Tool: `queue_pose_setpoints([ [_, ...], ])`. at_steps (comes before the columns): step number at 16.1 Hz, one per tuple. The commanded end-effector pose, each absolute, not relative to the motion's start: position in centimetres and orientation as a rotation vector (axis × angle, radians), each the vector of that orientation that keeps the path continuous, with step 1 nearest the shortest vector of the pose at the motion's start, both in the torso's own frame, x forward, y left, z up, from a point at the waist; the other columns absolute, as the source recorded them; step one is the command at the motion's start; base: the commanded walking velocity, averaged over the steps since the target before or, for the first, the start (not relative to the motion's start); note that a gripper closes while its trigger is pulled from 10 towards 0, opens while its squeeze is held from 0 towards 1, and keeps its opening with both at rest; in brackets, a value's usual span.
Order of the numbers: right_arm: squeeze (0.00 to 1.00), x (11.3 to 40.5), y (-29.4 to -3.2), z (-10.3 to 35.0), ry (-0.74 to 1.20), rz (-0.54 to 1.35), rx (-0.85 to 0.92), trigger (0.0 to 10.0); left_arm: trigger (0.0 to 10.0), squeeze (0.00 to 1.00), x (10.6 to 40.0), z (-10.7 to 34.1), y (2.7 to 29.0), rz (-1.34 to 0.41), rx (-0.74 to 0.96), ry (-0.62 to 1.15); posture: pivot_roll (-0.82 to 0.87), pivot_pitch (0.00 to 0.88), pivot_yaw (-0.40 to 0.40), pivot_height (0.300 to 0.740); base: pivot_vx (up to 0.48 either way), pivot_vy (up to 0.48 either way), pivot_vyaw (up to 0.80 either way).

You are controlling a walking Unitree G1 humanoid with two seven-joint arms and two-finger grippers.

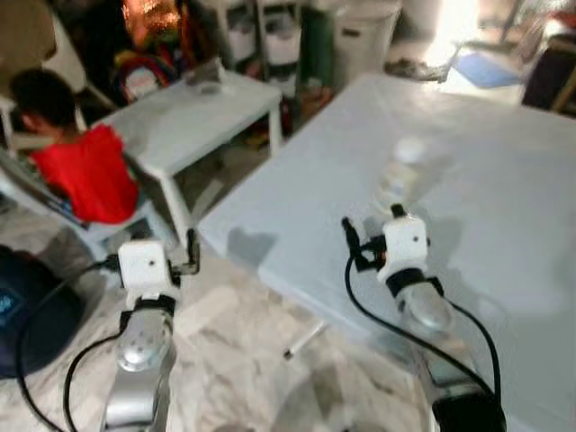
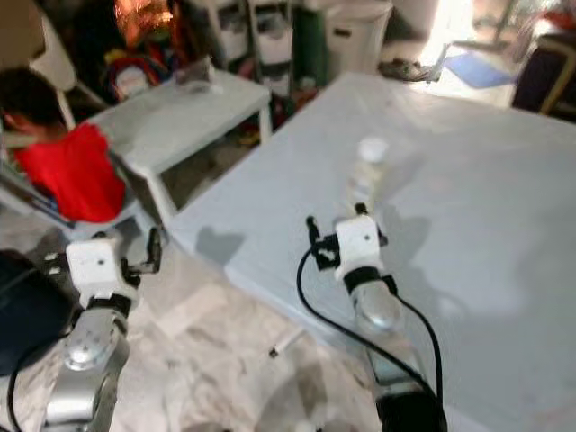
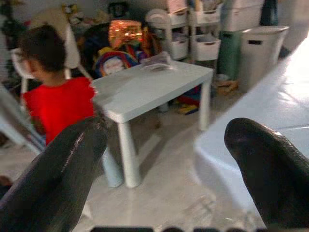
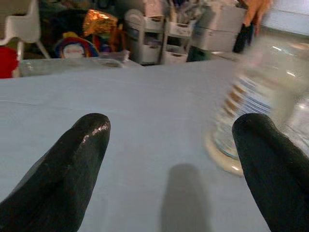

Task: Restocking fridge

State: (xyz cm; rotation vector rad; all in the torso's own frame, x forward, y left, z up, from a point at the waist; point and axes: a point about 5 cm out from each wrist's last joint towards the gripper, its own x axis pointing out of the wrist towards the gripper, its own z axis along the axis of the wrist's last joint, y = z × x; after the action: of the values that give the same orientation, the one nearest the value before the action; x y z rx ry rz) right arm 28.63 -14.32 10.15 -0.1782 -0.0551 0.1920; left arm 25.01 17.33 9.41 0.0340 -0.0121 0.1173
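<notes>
Bottle (image 2: 364,175), clear plastic, white cap, upright on table (image 2: 486,180), right tool (image 4: 164,164) wide apart, left tool (image 3: 164,169) wide.

A small white table (image 1: 193,117) is seen on the marble floor (image 1: 243,351), with a person in a red shirt (image 1: 90,171) seated beside it. Storage drawers (image 3: 193,34) and a pale bin (image 3: 258,46) are ranged behind, apparently among toys.

Right gripper (image 4: 166,145) fingers spread above pale table (image 4: 120,111); blurred clear bottle (image 4: 256,104) near one fingertip
</notes>
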Motion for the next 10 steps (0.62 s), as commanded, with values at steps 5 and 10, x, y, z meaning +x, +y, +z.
queue_pose_setpoints([
  [5,0.0,30.2,-15.9,12.8,-0.159,0.101,-0.231,10.0,10.0,0.0,24.7,9.5,17.2,0.107,0.048,-0.011,-0.08,0.043,0.076,0.74,0.0,0.0,0.0],
  [10,0.0,31.9,-17.0,15.6,-0.243,0.029,-0.257,10.0,10.0,0.0,24.4,9.4,17.3,0.099,0.053,0.003,-0.07,0.052,0.083,0.74,0.0,0.0,0.0],
])
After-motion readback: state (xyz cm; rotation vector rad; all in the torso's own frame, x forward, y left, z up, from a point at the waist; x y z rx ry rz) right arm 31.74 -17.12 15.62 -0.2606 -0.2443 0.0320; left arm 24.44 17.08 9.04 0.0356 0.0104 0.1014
